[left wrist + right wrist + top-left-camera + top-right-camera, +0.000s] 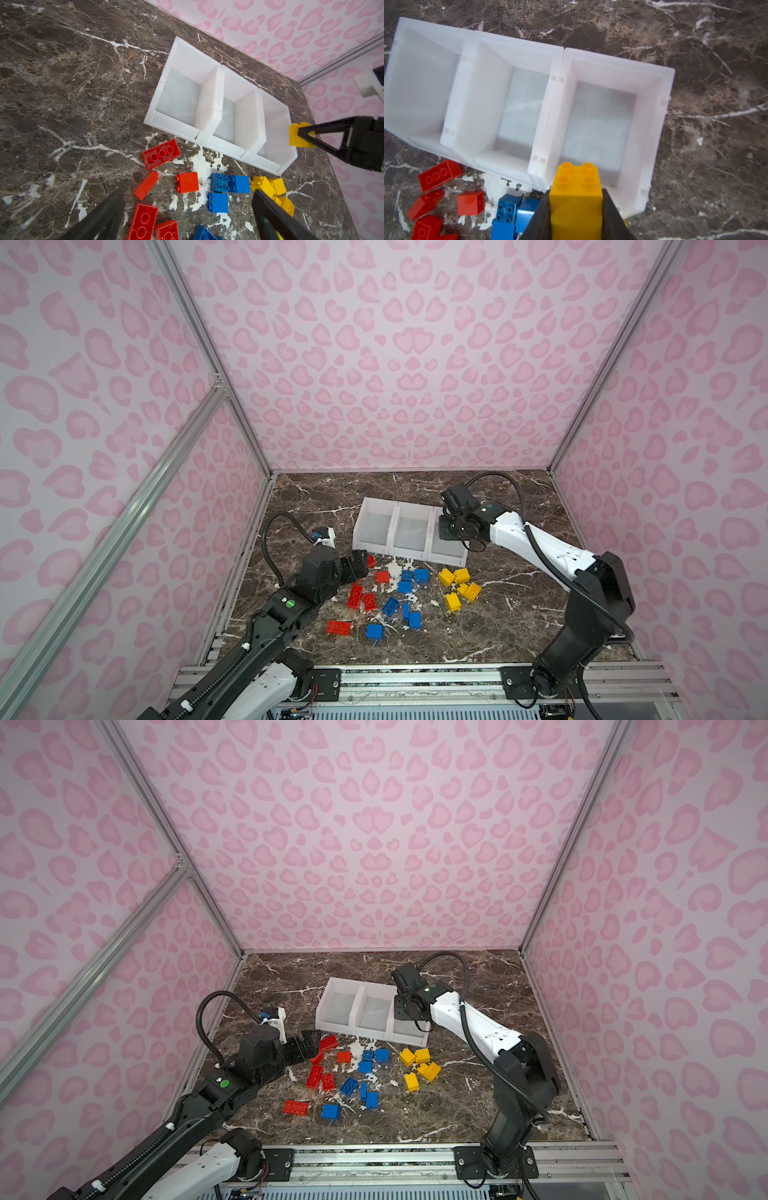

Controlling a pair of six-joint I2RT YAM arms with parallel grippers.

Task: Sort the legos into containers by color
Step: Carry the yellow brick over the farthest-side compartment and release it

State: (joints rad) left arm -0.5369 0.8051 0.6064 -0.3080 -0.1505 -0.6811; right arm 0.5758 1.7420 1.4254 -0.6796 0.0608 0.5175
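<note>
your right claw [576, 190] is clenched on a yellow brick [575, 178], holding it above the front edge of the right-end bin [666, 83]. your left claw [188, 192] is spread wide, hanging by the red bricks [161, 153] that lie on the tabletop [62, 104].

The dark brown marble-patterned tabletop [519, 614], veined in white, carried a row of three joined white bins [409, 554] towards the far middle. Just near of the bins, loose Lego bricks lay scattered directly on the surface: red bricks [355, 596] on the left, blue bricks [405, 587] in the middle, yellow bricks [446, 576] on the right. A red oblong brick [338, 627] and a blue square brick [374, 631] lay nearest, side by side.
</note>
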